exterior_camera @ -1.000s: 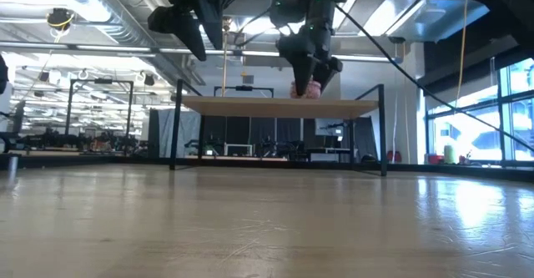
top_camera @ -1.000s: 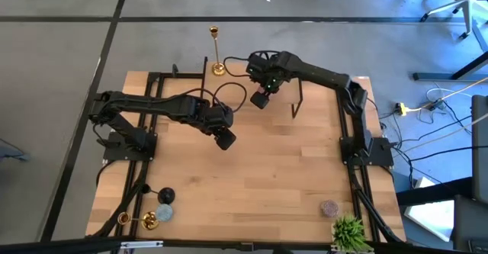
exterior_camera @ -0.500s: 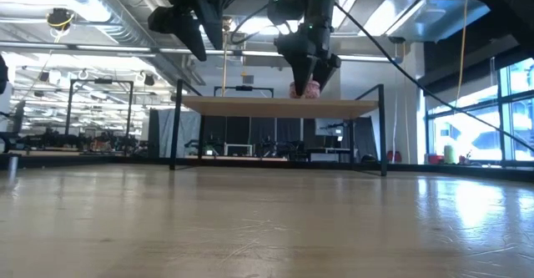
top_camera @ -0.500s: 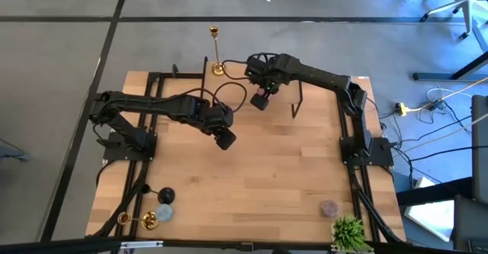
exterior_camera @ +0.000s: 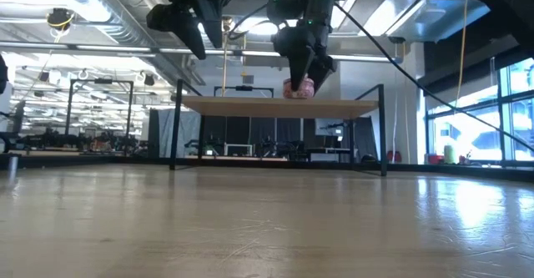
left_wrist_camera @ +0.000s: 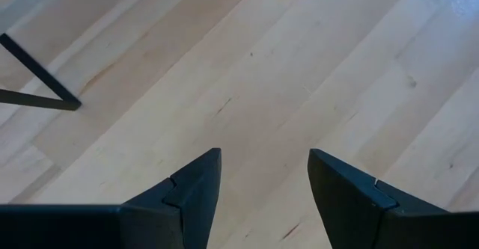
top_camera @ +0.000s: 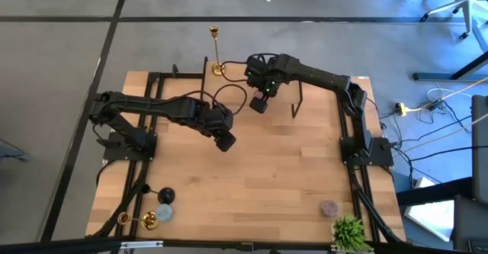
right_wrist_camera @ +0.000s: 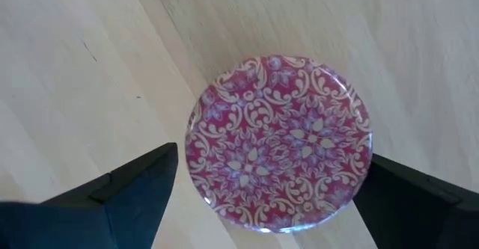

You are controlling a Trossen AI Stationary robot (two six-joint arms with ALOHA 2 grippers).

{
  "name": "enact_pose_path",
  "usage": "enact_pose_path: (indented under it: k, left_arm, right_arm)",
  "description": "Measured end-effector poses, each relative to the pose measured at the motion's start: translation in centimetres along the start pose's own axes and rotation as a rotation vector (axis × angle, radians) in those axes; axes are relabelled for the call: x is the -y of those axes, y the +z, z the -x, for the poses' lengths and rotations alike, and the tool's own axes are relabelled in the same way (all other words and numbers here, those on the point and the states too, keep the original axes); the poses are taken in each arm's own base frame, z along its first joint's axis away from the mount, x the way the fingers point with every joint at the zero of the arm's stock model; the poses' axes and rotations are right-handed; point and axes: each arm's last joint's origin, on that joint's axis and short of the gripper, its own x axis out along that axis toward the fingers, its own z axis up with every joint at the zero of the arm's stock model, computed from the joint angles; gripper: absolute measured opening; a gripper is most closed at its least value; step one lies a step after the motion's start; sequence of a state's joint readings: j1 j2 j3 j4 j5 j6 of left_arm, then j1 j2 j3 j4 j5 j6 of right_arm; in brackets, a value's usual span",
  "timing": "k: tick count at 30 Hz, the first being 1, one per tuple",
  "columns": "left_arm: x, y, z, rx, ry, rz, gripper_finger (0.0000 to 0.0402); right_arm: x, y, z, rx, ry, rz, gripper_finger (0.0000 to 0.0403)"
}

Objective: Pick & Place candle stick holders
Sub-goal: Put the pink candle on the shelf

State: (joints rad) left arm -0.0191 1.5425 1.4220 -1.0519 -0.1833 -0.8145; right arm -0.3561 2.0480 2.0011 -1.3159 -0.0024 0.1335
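One gold candlestick [top_camera: 216,52] stands upright on its round base at the table's far edge; its stem also shows in the low view [exterior_camera: 224,65]. The second candlestick [top_camera: 141,221] stands upright at the near left corner. My left gripper [top_camera: 223,139] hangs open and empty over the table's middle left [left_wrist_camera: 263,185]. My right gripper [top_camera: 259,103] is right of the far candlestick, with a round pink patterned disc [right_wrist_camera: 278,140] between its fingers. My right gripper has the pink disc between its two fingers, which stand against opposite sides of its rim [right_wrist_camera: 196,167]. The fingers come from above, pointing down. The disc lies level, face up, at the height of the raised shelf's top [exterior_camera: 299,88]. I cannot tell whether it rests there.
A raised wooden shelf on black legs [exterior_camera: 279,105] spans the table's far part. A dark disc [top_camera: 165,195] and a pale blue round thing [top_camera: 163,212] lie near the second candlestick. A small round object [top_camera: 329,207] and a green plant [top_camera: 348,231] are at the near right.
My right gripper has gone slightly toward the table's left and near edge, and the pink disc has shifted left with it.
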Motion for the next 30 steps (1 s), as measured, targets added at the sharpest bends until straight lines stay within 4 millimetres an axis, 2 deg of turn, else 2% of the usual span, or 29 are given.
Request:
enact_pose_path:
  k: [11,22,30]
  left_arm:
    - [0.4,-0.4,0.1,0.002,-0.002,-0.003,0.0198]
    - [0.4,-0.4,0.1,0.002,-0.002,-0.004,0.0198]
    - [0.2,-0.5,0.1,-0.012,0.012,-0.007,0.0198]
  right_arm:
    - [0.3,0.4,0.0,0.055,-0.094,0.012,0.0375]
    - [0.2,1.0,0.1,0.109,-0.099,0.047,0.0375]
    - [0.7,1.6,0.2,0.177,-0.252,0.072,0.0375]
